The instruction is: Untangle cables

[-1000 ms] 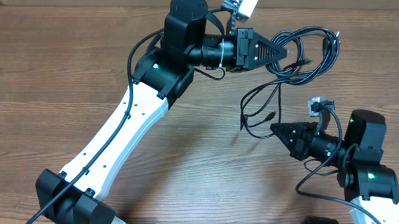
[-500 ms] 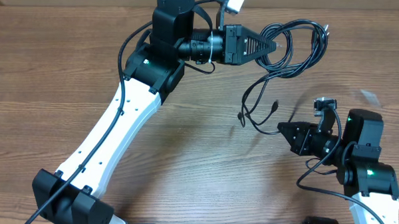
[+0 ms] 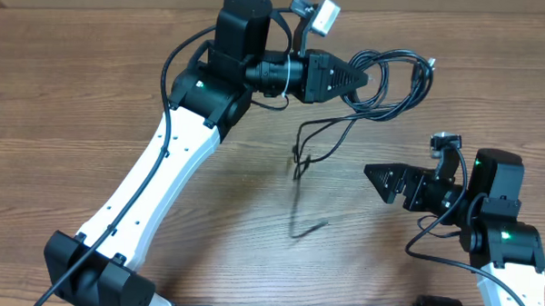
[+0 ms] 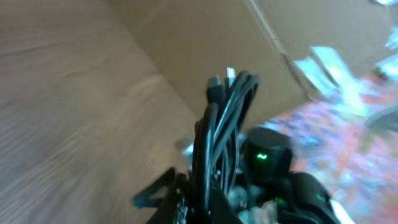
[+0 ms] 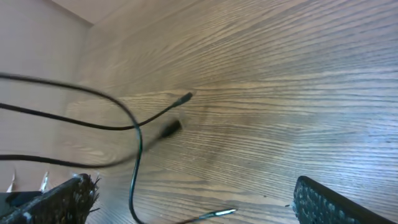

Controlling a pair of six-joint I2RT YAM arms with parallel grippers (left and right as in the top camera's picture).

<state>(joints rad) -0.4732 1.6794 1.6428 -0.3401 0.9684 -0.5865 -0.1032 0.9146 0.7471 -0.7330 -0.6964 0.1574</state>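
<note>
Overhead: cables (image 3: pixel 375 84) apparently in left fingers (image 3: pixel 346 76)

The cables (image 4: pixel 217 137) bunch in the left pincer (image 3: pixel 363 78) above the desk's (image 3: pixel 75 92) far side. Their loose ends hang nearer than that pincer; the right pincer (image 3: pixel 373 175) sits nearer and rightward, apart from them.

The left arm (image 3: pixel 153 181) had a long white link dotted with small screws, black joints and a thin black wire. Both the left gripper (image 3: pixel 361 76) and right gripper (image 3: pixel 376 175) were black wedges
</note>
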